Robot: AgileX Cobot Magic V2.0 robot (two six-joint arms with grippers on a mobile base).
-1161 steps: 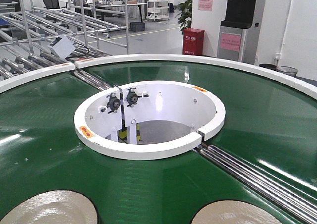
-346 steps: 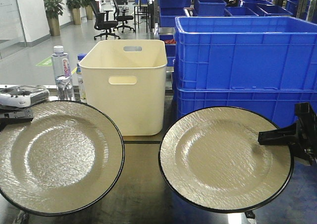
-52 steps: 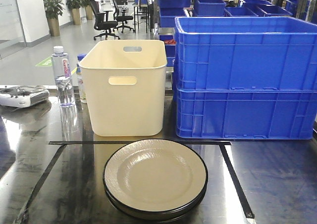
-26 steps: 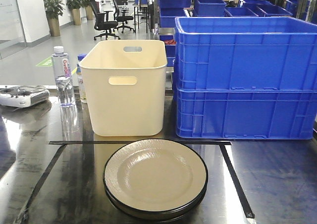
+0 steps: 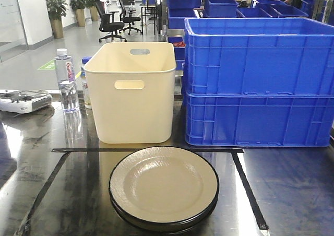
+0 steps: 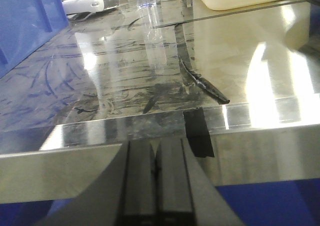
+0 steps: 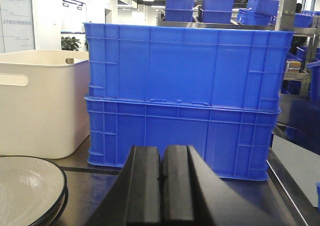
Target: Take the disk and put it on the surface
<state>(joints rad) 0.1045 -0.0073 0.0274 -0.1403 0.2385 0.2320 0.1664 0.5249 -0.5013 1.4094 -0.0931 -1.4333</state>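
Two cream disks with black rims (image 5: 163, 187) lie stacked inside the black tape rectangle on the dark glossy metal surface (image 5: 57, 194). Their right edge shows at the lower left of the right wrist view as the disks (image 7: 27, 191). My right gripper (image 7: 161, 161) is shut with nothing between its fingers, to the right of the stack. My left gripper (image 6: 156, 153) is shut and empty, low in front of the surface's near edge (image 6: 125, 136). Neither gripper shows in the front view.
A cream bin (image 5: 133, 90) and stacked blue crates (image 5: 255, 84) stand behind the tape rectangle. A water bottle (image 5: 64, 79) and a white device (image 5: 23, 100) sit at the back left. Black tape lines (image 5: 248, 189) mark the surface.
In the last second nothing visibly moved. Earlier each gripper held a disk above the surface; further back the view faced a green conveyor.
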